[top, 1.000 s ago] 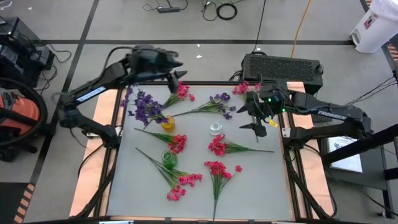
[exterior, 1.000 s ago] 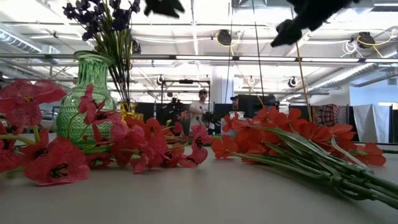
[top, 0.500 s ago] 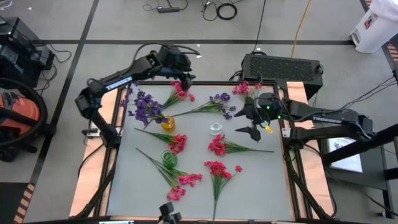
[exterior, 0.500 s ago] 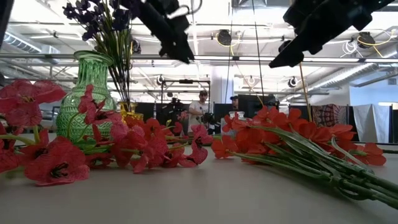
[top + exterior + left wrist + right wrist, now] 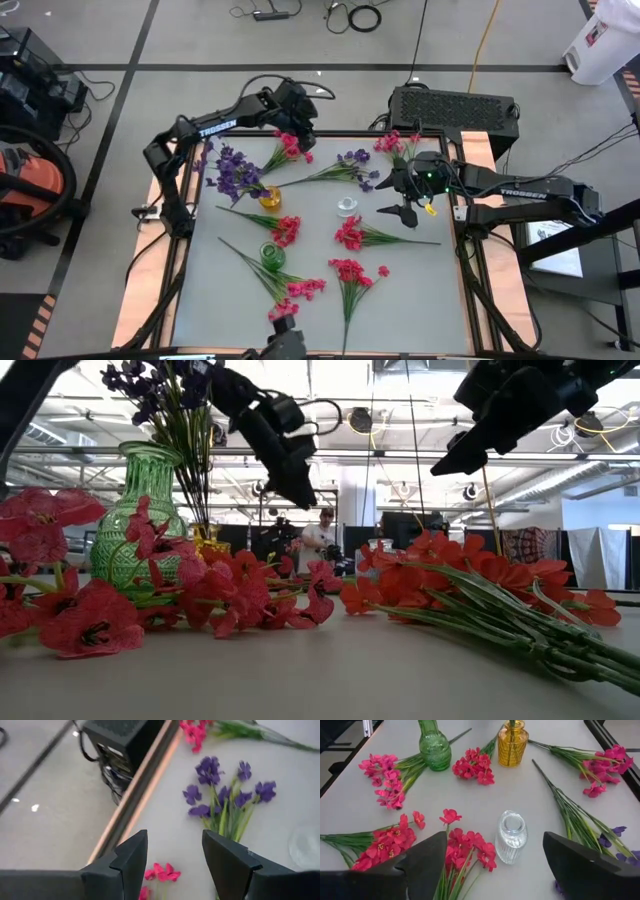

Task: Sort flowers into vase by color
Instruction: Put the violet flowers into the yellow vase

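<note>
A clear ribbed glass vase [image 5: 511,836] stands at the centre of the grey table [image 5: 535,805]. At the top of the frame stand a green glass vase [image 5: 434,747] and an amber glass vase [image 5: 512,744]. Pink-red flower sprigs [image 5: 475,765] lie around them, and a purple bloom [image 5: 619,829] shows at the right edge. The right gripper [image 5: 495,870] is spread wide, its dark fingers [image 5: 427,857] filling the lower corners.

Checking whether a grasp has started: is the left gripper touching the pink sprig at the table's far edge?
Apart. In the left wrist view, the open left gripper hovers above the pink sprig, fingers clear.
</note>
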You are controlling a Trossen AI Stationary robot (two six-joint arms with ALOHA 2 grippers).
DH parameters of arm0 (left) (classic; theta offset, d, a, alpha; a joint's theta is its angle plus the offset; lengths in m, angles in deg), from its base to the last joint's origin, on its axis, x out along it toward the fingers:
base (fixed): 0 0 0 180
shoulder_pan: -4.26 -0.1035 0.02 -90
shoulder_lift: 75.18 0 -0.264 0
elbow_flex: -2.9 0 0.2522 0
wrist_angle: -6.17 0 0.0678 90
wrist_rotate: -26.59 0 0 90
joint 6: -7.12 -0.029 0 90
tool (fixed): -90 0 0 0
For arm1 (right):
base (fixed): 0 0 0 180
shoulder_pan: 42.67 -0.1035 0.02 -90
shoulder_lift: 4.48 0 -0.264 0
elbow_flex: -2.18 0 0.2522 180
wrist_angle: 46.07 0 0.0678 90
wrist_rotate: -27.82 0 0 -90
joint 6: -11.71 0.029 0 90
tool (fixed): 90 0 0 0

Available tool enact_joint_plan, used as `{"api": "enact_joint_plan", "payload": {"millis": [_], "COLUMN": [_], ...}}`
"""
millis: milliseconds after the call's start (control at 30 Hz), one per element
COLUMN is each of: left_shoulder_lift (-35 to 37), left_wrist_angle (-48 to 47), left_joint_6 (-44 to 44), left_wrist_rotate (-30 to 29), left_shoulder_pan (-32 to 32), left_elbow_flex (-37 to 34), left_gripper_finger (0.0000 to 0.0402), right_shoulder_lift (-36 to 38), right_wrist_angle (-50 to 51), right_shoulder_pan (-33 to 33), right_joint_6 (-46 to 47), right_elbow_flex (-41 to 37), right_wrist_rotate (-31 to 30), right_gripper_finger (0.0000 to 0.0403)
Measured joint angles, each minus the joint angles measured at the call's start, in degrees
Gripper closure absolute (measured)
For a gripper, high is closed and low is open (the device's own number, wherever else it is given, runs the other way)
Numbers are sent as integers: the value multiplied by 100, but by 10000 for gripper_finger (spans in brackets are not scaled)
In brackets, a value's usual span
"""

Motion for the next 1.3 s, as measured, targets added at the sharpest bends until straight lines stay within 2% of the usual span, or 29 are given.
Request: {"api": "enact_joint_plan", "payload": {"millis": [467, 967, 1300], "left_shoulder_lift": [-761, -827, -831], "left_wrist_angle": [20, 78, 331], "left_joint_6": [-412, -246, 210], "left_wrist_rotate": [56, 135, -427], "left_shoulder_pan": [28, 573, 820], "left_elbow_flex": [0, -2, -2], "left_gripper_finger": [206, 206, 206], "right_shoulder_lift": [0, -2, -2], "right_wrist_angle": [-128, -121, -119], "right_shoulder_pan": [-400, -485, -485], "right_joint_6": [-1, -3, -3], "right_elbow_flex": [-1, -2, -2], "right_wrist_rotate": [0, -2, -4], "right_gripper_finger": [80, 80, 80]}}
